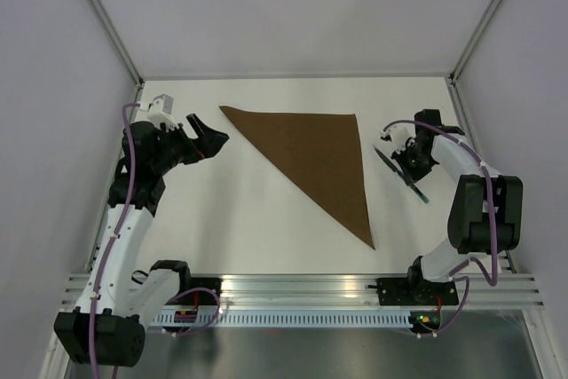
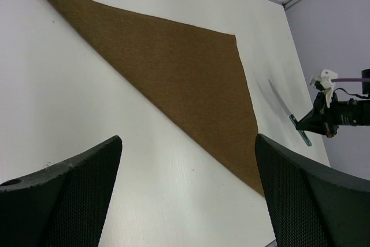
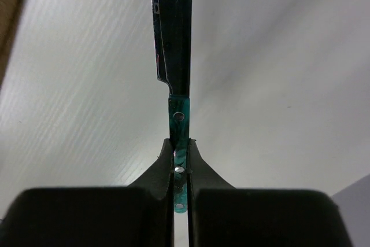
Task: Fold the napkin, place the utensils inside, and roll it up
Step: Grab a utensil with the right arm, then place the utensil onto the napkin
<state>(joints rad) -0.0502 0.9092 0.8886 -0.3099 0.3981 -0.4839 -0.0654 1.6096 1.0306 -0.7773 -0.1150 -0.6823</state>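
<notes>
The dark brown napkin (image 1: 315,155) lies flat on the white table, folded into a triangle; it also fills the middle of the left wrist view (image 2: 167,67). The knife (image 1: 398,171) with a silver blade and teal handle (image 3: 180,125) is to the right of the napkin, apart from it. My right gripper (image 1: 411,169) is shut on the knife's handle, fingertips (image 3: 165,157) pressed on both sides. The knife also shows far right in the left wrist view (image 2: 287,112). My left gripper (image 1: 209,137) is open and empty, above the table left of the napkin's far-left corner.
The table has a raised back wall and metal corner posts (image 1: 139,86). An aluminium rail (image 1: 302,288) with the arm bases runs along the near edge. Bare white table (image 1: 231,219) lies left of and in front of the napkin.
</notes>
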